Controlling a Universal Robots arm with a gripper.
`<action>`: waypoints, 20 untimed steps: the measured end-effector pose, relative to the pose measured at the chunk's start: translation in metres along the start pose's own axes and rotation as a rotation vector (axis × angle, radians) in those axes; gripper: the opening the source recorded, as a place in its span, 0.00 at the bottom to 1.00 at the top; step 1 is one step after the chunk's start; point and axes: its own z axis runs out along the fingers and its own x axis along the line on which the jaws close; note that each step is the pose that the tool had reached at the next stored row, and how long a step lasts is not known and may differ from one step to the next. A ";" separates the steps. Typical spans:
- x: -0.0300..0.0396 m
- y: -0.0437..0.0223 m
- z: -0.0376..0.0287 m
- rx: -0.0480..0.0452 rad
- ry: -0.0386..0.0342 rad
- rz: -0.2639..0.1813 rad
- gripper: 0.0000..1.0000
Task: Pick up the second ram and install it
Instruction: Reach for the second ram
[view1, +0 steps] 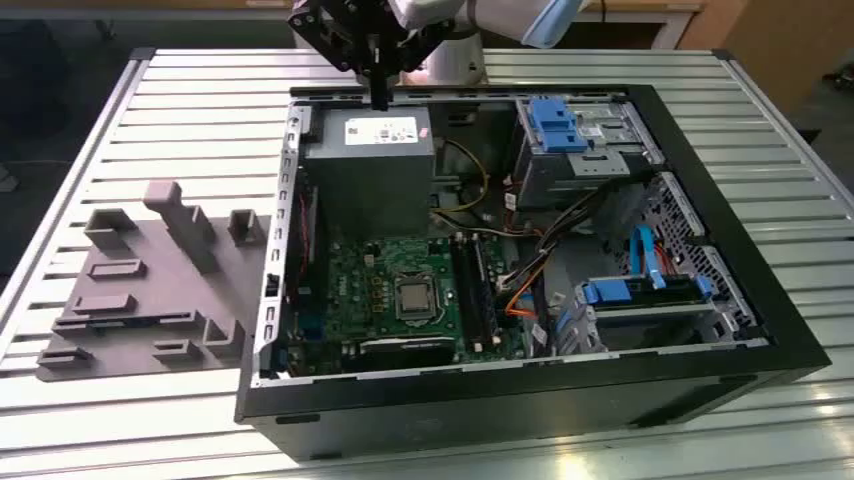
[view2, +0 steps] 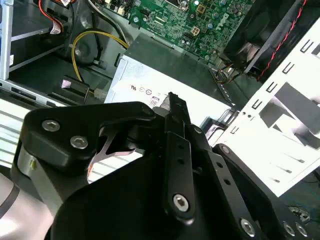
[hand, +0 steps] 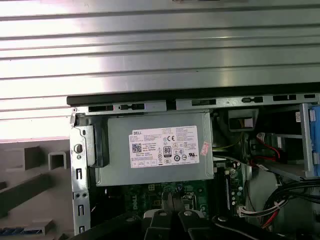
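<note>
Your gripper (view1: 380, 97) hangs jaws-together over the power supply (view1: 367, 165), can't tell if the second ram's pinched; black memory slots (view1: 470, 285) lie below it in the exterior view, running top-to-bottom.

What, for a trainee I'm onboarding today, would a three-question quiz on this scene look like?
1. True or false: in the exterior view, the claw hangs over the power supply end of the open computer case.
2. The grey fixture block lies: A) outside the case, at the exterior view's left; B) outside the case, at the exterior view's right; C) inside the case.
3. Fill in: the plastic drive caddies inside the case are coloured ____.

Key: 1 true; 2 A; 3 blue.
</note>
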 end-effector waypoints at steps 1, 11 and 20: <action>0.0000 0.0000 0.0000 0.0000 0.0000 0.000 0.11; 0.0024 -0.0002 -0.0001 0.0000 0.0000 0.000 0.11; 0.0043 -0.0003 -0.0001 0.0000 0.0000 0.000 0.11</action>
